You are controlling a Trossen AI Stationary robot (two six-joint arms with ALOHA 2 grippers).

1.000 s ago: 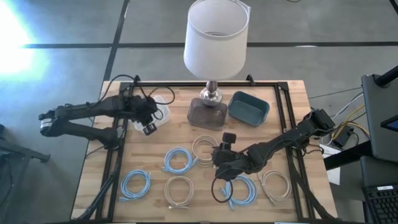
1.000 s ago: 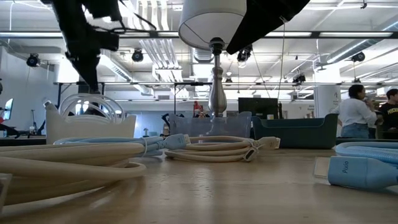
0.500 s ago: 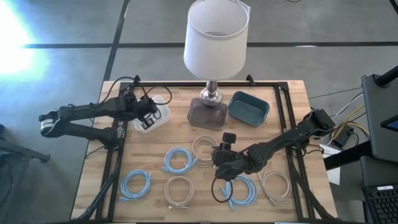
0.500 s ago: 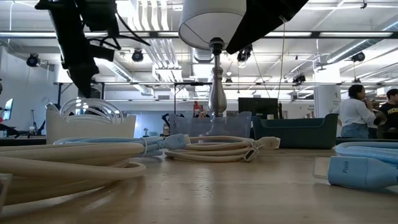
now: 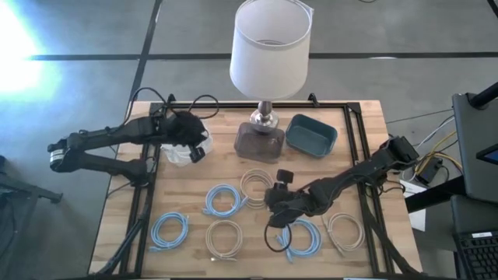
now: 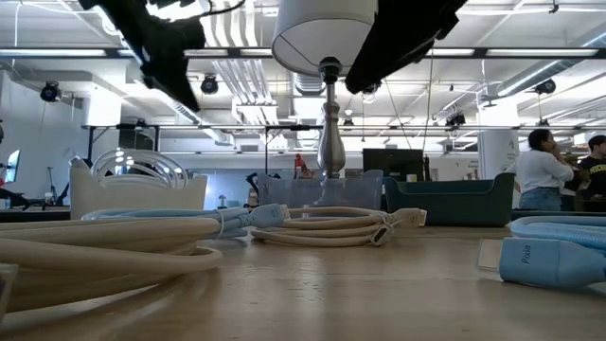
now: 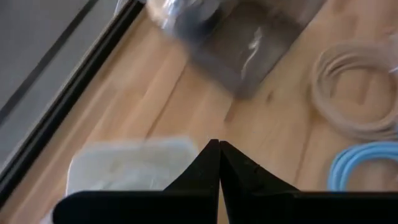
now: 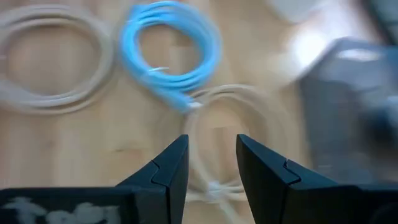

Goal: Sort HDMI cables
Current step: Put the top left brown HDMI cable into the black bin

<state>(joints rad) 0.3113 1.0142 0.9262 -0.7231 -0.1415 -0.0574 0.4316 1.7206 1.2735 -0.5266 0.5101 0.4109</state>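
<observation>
HDMI cables, each wound in a small coil, lie on the near half of the wooden table: a light blue coil beside a beige coil at the centre; a second light blue coil and a beige coil nearer the front edge; a third light blue coil and a pale coil to the right; one clear-looking coil already sits in the white bin at the left rear.

Right gripper: fingers apart, hovering over the centre of the table and pointed at the beige coil. The step in hand appears to be a pick of that coil; it calls for a descent astride one strand of the loop, not across the hollow middle, and clear of the blue plug end that touches the loop, lest two cables rise together.

Left gripper: fingers together and holding nothing, above the white bin; it is on the move.

High view: shows the whole layout, the lamp, the grey tray and the blue bin along the rear. Low view: alone shows the coil standing up out of the white bin and people in the room beyond. Right wrist view: alone shows the gap between the fingers and the blue coil's end meeting the beige loop.
</observation>
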